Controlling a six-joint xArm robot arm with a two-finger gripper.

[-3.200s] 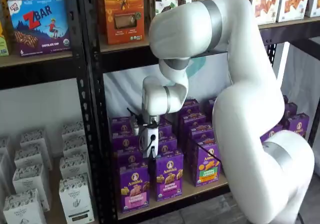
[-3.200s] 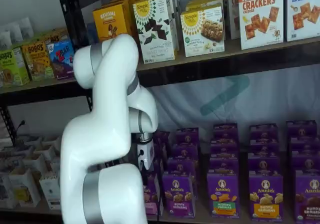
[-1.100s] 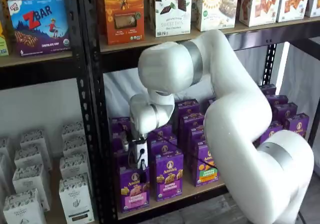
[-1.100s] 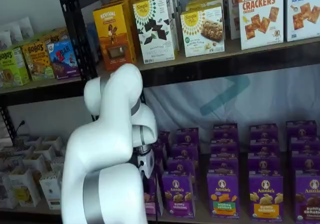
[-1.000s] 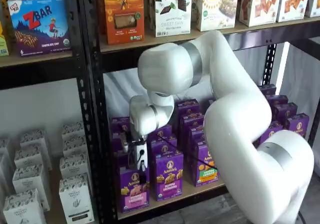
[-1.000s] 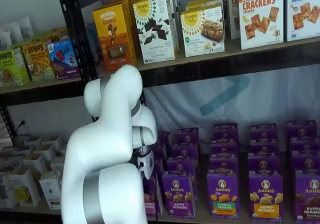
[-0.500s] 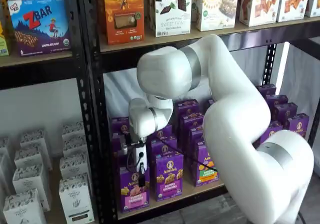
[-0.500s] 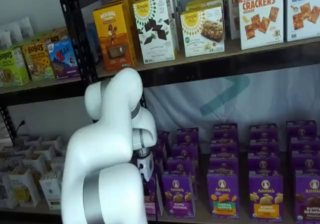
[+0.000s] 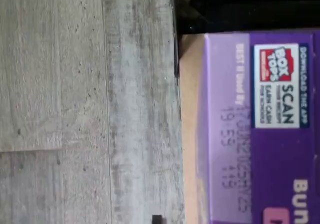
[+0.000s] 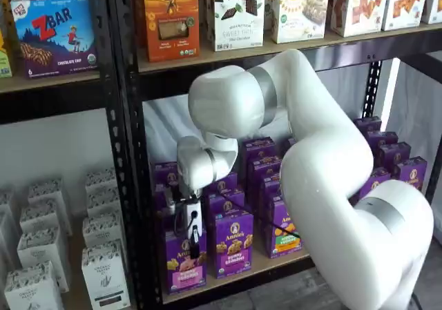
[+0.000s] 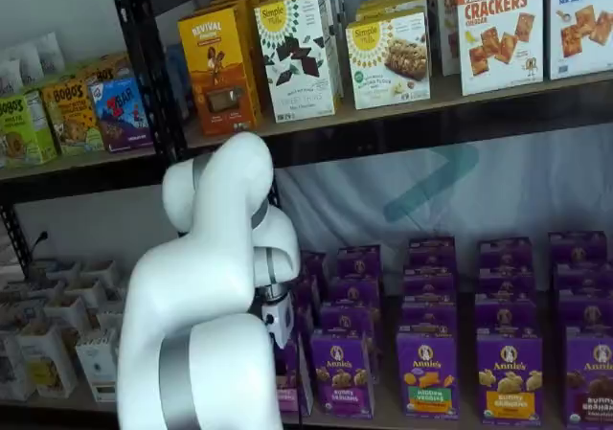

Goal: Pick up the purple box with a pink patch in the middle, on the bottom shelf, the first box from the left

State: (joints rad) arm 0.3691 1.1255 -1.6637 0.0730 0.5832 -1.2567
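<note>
Purple box [image 9: 260,129] filled one side of the wrist view, seen from above: its top panel with a Box Tops sticker and a printed date code, a sliver of pink showing at the frame's edge. It sat close to the front edge of the bottom shelf [image 9: 189,134], with a thin strip of tan board beside it and grey floor [image 9: 85,104] beyond. Only a dark fingertip appeared in this view, at the bottom edge.

In a shelf view, the box [image 10: 185,260] stood upright at the front left corner of the shelf [image 10: 276,260], tight against the black upright [image 10: 131,186]. A second purple carton [image 10: 233,244] stood just beside it on the right, and more cartons were ranked behind. The gripper [image 10: 194,244] hung directly before the box's upper face, white body above and dark fingers below; they showed side-on, so whether they were spread or closed on anything could not be told.

In a shelf view, the arm [image 11: 206,315] hid most of the box [image 11: 289,377]; only a purple sliver showed beside the gripper body [image 11: 279,317].

The carton was probably light, thin cardboard, stiff at its corners but easy to dent across its broad faces. The top edge, front to back, looked the best hold. Room was scarce: upright on one side, neighbour on the other, so a lift up and outward over the front edge seemed the clearest way.
</note>
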